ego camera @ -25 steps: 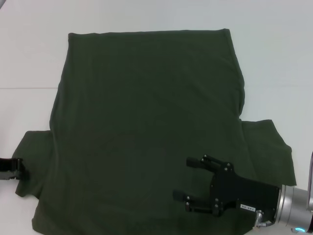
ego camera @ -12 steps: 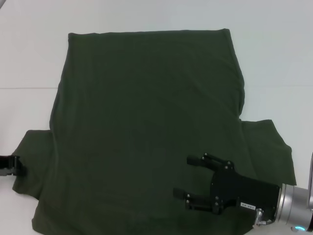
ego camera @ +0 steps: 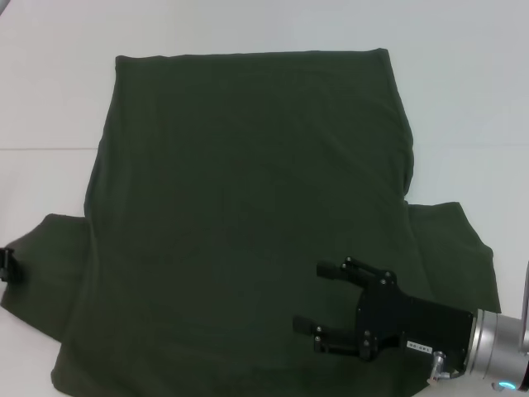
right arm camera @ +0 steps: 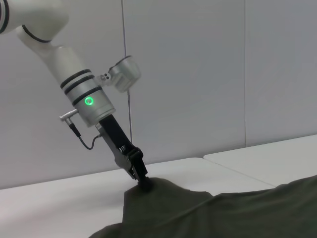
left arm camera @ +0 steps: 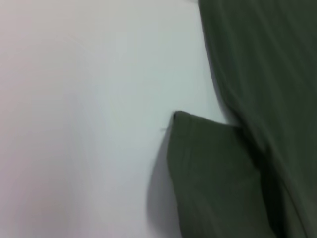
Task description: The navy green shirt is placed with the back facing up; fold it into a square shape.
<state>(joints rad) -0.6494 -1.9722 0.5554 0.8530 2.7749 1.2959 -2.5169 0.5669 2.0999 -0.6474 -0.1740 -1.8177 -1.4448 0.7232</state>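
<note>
Shirt (ego camera: pixel 248 215) lies flat on white table (ego camera: pixel 463 99), plain side up, no lettering visible. It fills most of the head view, straight hem edge at 12 o'clock, sleeves spread out at 8 and 4 o'clock. Fabric mostly smooth, slight rumpling along the edge at 3 o'clock.

Left gripper (ego camera: pixel 8 265) sits at 9 o'clock at the very edge of the head view, touching the tip of the left sleeve (ego camera: pixel 45 256). Right wrist view shows the same gripper (right arm camera: pixel 141 181) angled down with its jaws together, pinched on the sleeve tip, cloth pulled into a small peak just above the table. Green light glows on that arm's wrist (right arm camera: pixel 89 101). Left wrist view shows only the sleeve (left arm camera: pixel 213 173) with a shadow under its edge, beside the shirt body (left arm camera: pixel 267 64) and bare table (left arm camera: pixel 84 119).

Right gripper (ego camera: pixel 326 299) is at 5 o'clock over the shirt's lower body, near the right sleeve (ego camera: pixel 455 248), pointing toward 9 o'clock. Its jaws stand apart, holding nothing. Cannot tell if it touches the fabric.
</note>
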